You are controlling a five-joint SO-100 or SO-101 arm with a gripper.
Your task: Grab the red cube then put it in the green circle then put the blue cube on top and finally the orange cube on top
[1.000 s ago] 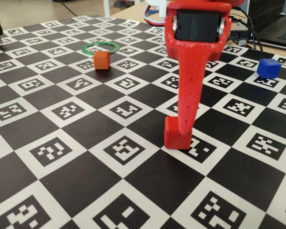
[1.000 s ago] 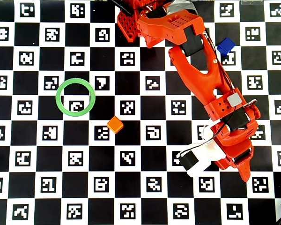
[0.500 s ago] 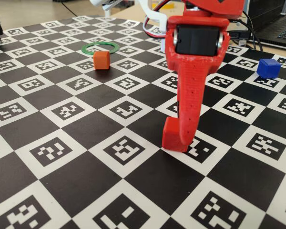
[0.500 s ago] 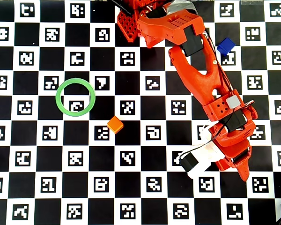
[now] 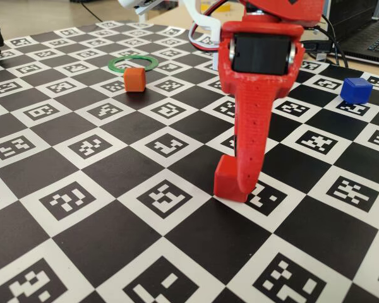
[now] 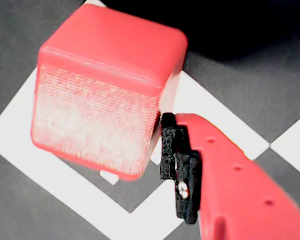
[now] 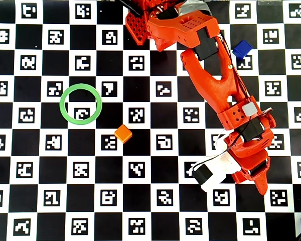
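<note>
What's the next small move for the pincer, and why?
Probably close the pincer on the red cube. The wrist view shows one finger pad right at the cube's side, and the cube sits on the board, far from the empty green circle. The second finger isn't visible.

My arm [image 7: 210, 80] and pincer [image 5: 235, 189] are red, like the red cube [image 6: 105, 90] beside my black pad [image 6: 177, 165]. The board [image 5: 114, 164] is a black-and-white checker with coded squares. Ring [image 7: 81, 104] green, one cube orange [image 7: 123, 133], one blue [image 7: 242, 49].
</note>
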